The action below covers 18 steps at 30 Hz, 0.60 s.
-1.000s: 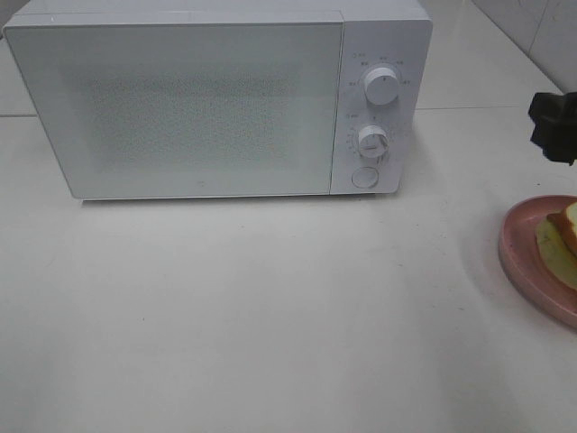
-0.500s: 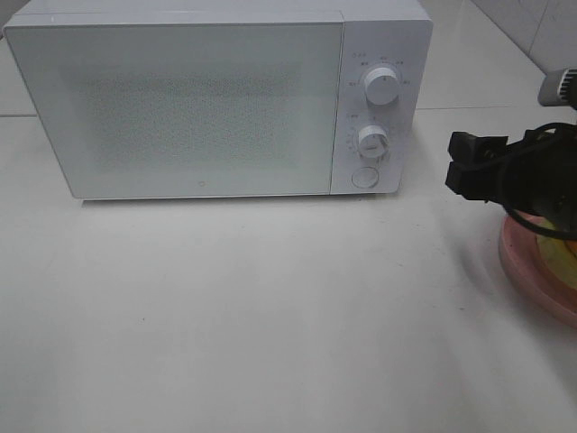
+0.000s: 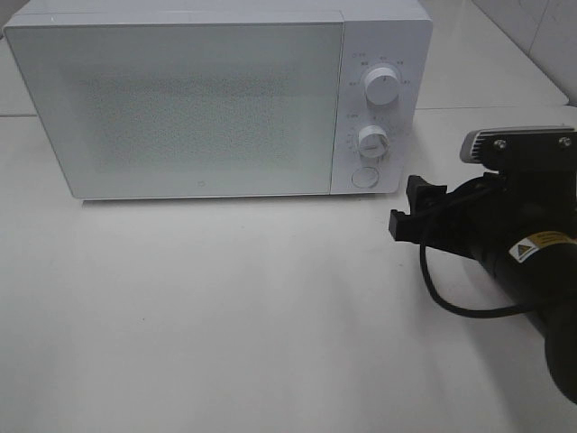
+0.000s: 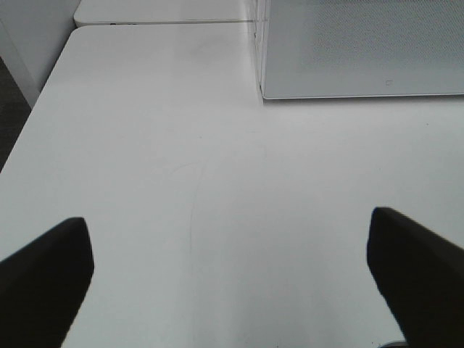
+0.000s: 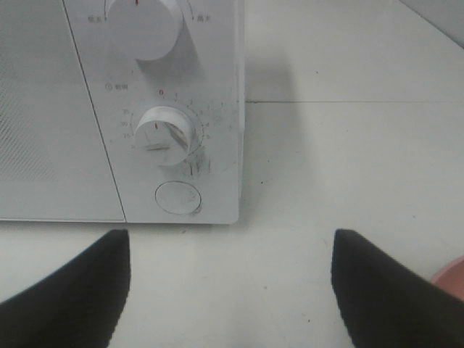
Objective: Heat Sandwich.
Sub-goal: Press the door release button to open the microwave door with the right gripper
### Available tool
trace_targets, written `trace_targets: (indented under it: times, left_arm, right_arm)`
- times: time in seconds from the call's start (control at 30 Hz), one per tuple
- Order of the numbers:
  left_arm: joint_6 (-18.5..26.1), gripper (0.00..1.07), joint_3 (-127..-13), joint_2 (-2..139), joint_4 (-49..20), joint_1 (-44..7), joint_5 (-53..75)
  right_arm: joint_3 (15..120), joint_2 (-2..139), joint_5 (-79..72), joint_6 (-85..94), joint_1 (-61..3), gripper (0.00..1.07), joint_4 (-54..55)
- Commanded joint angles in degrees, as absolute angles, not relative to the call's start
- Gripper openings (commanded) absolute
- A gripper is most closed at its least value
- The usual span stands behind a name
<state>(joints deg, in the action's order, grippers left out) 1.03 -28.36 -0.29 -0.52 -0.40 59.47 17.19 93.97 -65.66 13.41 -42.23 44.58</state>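
A white table (image 3: 225,316) fills the scene, with a strip of pale tiled wall (image 3: 541,32) at its far right corner. At the left, seen only in the left wrist view, the left gripper (image 4: 232,283) hangs over bare tabletop with its jaws spread wide and nothing between them, its two dark fingers (image 4: 43,283) showing at the edges of that view, and a corner of the oven lies ahead of it. The white microwave (image 3: 207,99) stands at the back of the table, its speckled door (image 3: 180,108) shut. On the control panel to the right of the door sit an upper knob (image 3: 383,87), a lower knob (image 3: 371,142) and, under them, a round button (image 3: 364,177). Further right, the black right arm reaches in from the right edge, a black cable (image 3: 451,302) looping beneath it and a yellow label (image 3: 539,245) on its body. The right gripper (image 3: 407,207) hovers just in front of the microwave's lower right corner, clear of it, facing the panel. Its jaws stand open and empty, the button showing between them in the right wrist view. The sandwich cannot be seen in any view. Only a pink edge of a plate (image 5: 453,279) shows on the table, at the right gripper's far side.
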Motion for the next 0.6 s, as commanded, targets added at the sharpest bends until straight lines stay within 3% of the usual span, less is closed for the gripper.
trace_targets:
  times: [0.03, 0.37, 0.6]
  left_arm:
    - [0.74, 0.98, -28.3, -1.83, -0.86, -0.17, 59.24]
    - [0.74, 0.98, -28.3, -1.83, -0.86, -0.17, 59.24]
    - [0.74, 0.98, -28.3, -1.83, -0.86, -0.17, 59.24]
  right_arm:
    - [19.31, 95.74, -66.92, 15.18, -45.89, 0.75, 49.96]
    - [23.38, 98.89, -66.86, 16.79, -53.63, 0.75, 56.38]
    - [23.43, 98.89, -66.86, 16.79, -54.14, 0.75, 56.61]
